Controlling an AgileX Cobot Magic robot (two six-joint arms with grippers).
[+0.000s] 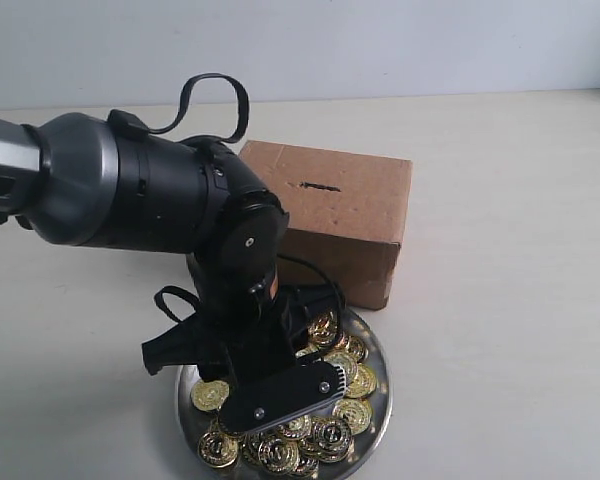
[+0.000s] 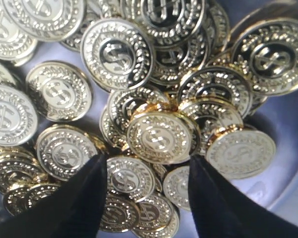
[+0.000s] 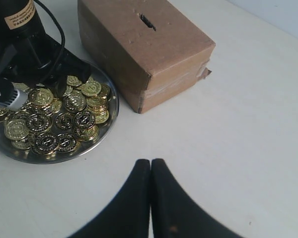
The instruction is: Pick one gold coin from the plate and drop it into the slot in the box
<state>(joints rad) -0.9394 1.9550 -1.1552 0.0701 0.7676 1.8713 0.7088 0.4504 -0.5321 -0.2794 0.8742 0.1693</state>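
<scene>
Coins (image 1: 325, 430) heaped in the plate (image 1: 385, 405), which sits on the surface (image 1: 510, 320) just beside the box (image 1: 355, 225). My left jaws are half open, tips low over the heap; coins lie across the gap, none pinched. One coin (image 2: 160, 137) rests on top of the pile just ahead of the gap. Slot (image 1: 318, 186) is in the box's top face. My right jaws are pressed together, empty, above the surface near plate and box.
</scene>
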